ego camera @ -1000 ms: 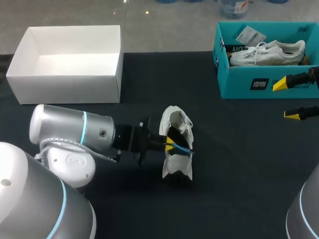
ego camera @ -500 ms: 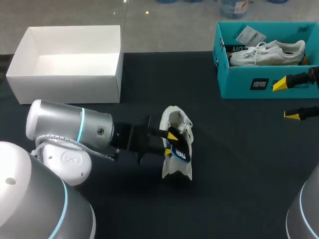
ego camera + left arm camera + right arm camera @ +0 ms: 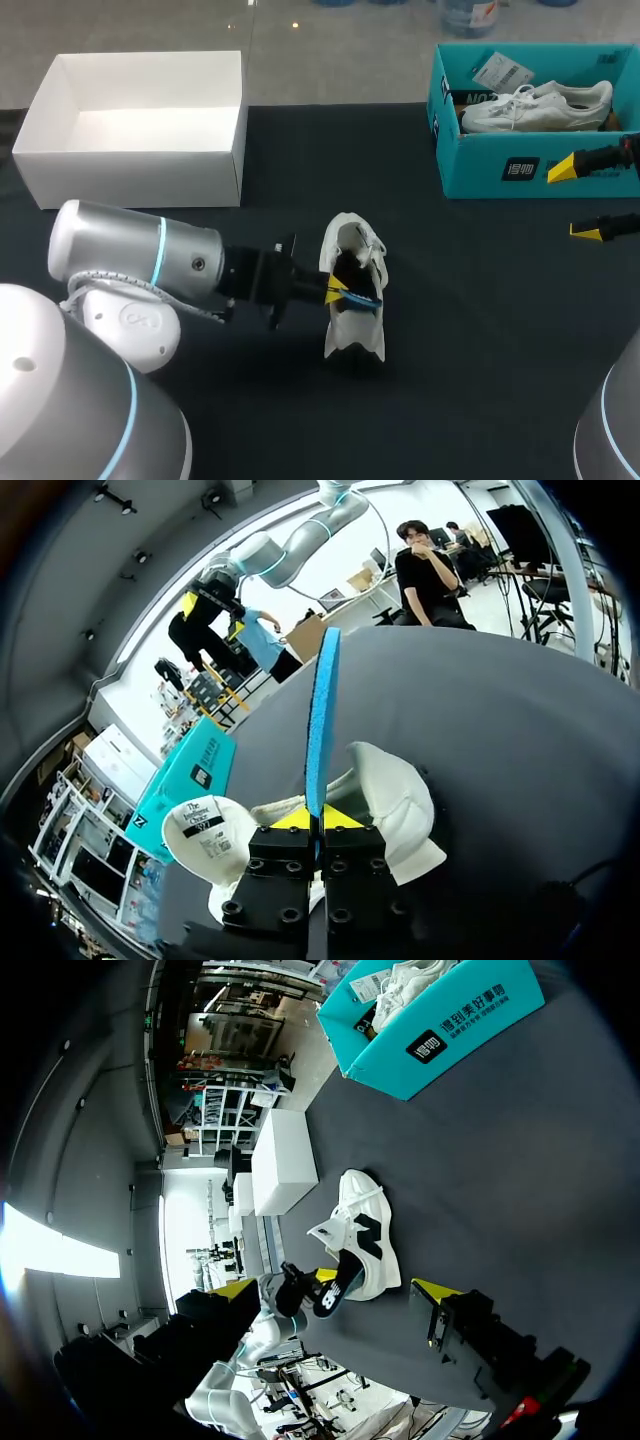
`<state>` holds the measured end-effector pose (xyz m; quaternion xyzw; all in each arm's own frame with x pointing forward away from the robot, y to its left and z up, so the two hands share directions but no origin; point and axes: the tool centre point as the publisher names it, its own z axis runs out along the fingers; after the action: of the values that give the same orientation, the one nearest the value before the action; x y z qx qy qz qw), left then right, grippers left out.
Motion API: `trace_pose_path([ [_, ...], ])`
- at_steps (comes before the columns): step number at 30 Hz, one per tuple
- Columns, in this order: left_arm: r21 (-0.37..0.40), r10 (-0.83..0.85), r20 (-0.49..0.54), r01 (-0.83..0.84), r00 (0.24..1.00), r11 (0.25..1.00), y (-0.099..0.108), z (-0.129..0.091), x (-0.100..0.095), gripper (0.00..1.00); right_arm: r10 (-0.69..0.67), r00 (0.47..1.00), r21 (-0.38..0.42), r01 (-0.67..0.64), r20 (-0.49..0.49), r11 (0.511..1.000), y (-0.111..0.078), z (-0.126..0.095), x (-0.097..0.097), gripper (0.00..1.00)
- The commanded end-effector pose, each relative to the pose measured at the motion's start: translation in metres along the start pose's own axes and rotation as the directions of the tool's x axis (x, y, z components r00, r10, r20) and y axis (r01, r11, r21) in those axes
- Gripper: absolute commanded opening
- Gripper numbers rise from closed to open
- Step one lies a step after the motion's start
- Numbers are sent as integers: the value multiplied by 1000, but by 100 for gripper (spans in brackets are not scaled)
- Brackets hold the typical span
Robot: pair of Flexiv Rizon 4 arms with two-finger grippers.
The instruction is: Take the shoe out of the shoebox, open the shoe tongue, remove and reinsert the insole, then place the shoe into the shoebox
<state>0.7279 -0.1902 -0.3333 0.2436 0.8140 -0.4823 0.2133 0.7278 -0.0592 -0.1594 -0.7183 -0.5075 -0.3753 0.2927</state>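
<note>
A white shoe (image 3: 352, 290) lies on the dark table at the middle, its opening toward my left arm. The left gripper (image 3: 338, 292) is at that opening, shut on the blue insole (image 3: 368, 298), which sticks out of the shoe. In the left wrist view the insole (image 3: 322, 715) stands edge-on, clamped between the yellow tips of the left gripper (image 3: 318, 818), with the shoe (image 3: 395, 800) just ahead. My right gripper (image 3: 578, 200) hangs open at the right edge, in front of the teal shoebox (image 3: 500, 165). From the right wrist view the shoe (image 3: 362, 1238) lies far ahead.
The teal shoebox at the back right holds another white shoe (image 3: 535, 105) and a tag. An open white box (image 3: 135, 160), nothing in it, stands at the back left. Dark tabletop lies bare between the shoe and both boxes.
Half a second ago the left fingers stood apart with the insole lying flatter in the shoe's mouth. They are shut on it again, and the insole has turned edge-on. The right arm is unmoved.
</note>
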Motion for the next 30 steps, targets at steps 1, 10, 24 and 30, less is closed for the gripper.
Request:
trace_pose_path([
  [1, -12, -11, 10, 11, 1000, 1000, 5, 15, -2, 0, 1, 1000, -1, -1, 2, 1000, 0, 1, 0, 100],
  [10, -30, -32, 11, 32, 999, 999, 11, 21, -1, 0, 1, 1000, -1, -1, 2, 1000, 0, 1, 0, 100],
  [24, 33, 19, 16, -19, 1000, 999, -21, -9, 1, 37, 1, 1000, -1, -1, 2, 1000, 0, 1, 0, 100],
  [30, 26, 22, -16, -21, 1000, 999, -16, -1, 8, 0, 1, 1000, -1, -1, 2, 1000, 0, 1, 0, 100],
])
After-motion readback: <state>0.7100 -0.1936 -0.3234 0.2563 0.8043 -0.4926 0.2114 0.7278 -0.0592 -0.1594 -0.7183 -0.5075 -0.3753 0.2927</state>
